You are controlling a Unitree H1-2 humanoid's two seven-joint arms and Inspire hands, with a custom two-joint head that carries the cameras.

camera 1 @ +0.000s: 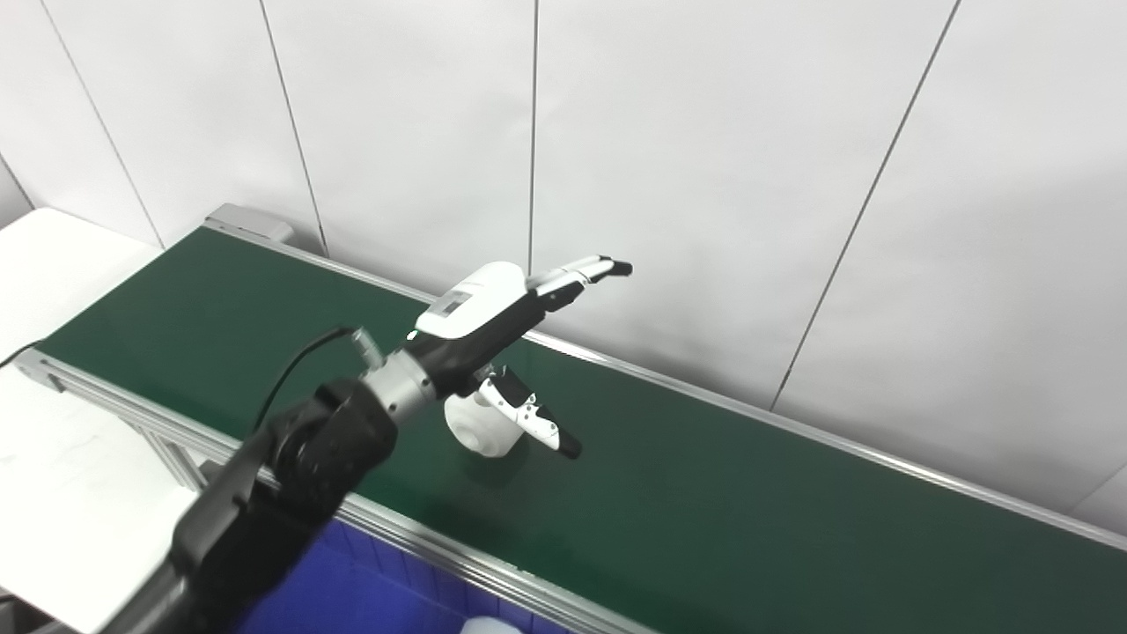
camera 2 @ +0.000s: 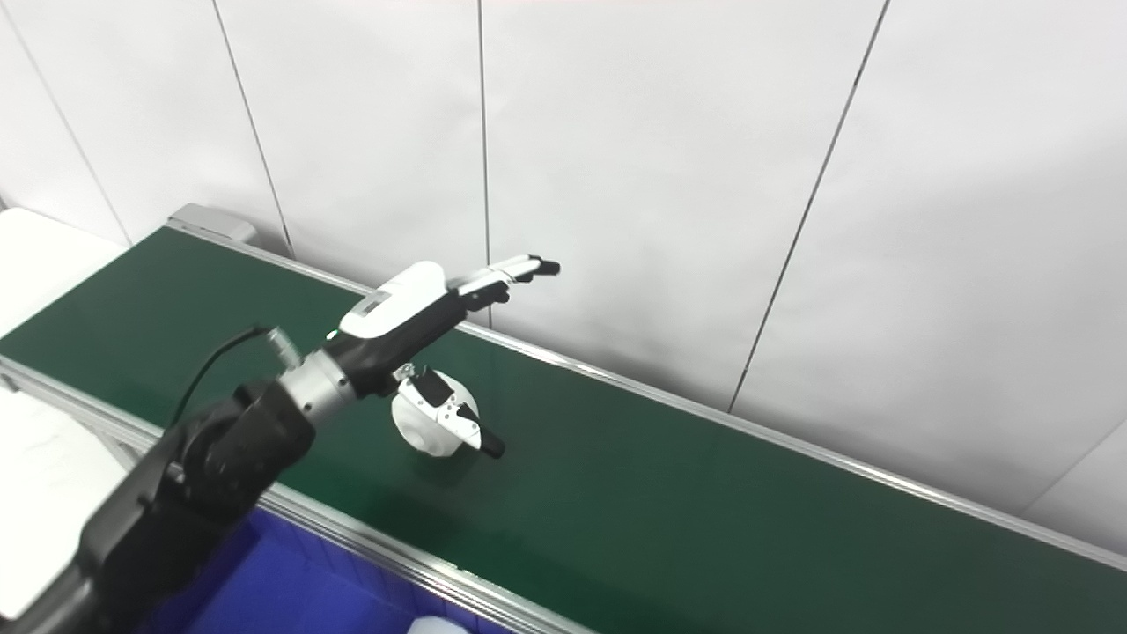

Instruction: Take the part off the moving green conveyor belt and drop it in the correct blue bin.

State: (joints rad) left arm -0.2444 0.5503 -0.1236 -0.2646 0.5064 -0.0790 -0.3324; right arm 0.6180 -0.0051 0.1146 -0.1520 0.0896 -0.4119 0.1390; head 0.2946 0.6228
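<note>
1. Reaching in from the left, the left hand (camera 1: 493, 339) hangs over the green belt (camera 1: 748, 502) with its fingers (camera 1: 581, 269) stretched out and spread well away from the thumb (camera 1: 533, 418); it holds nothing.
2. Under the palm, the white round part (camera 1: 480, 427) lies on the belt, seemingly untouched, with the thumb crossing in front of it and the fingers high above it.
3. To grip well, the hand probably needs to drop until fingers and thumb sit on opposite sides of the part, then close evenly so the smooth round shape does not squirt out.
4. Because the belt moves, the closing should be timed with the part centred under the palm, not trailing behind it.
5. Below the near rail, the blue bin (camera 1: 352, 590) waits with something white (camera 1: 489, 626) at its edge; which bin is correct cannot be told.
6. The right hand is out of sight.
</note>
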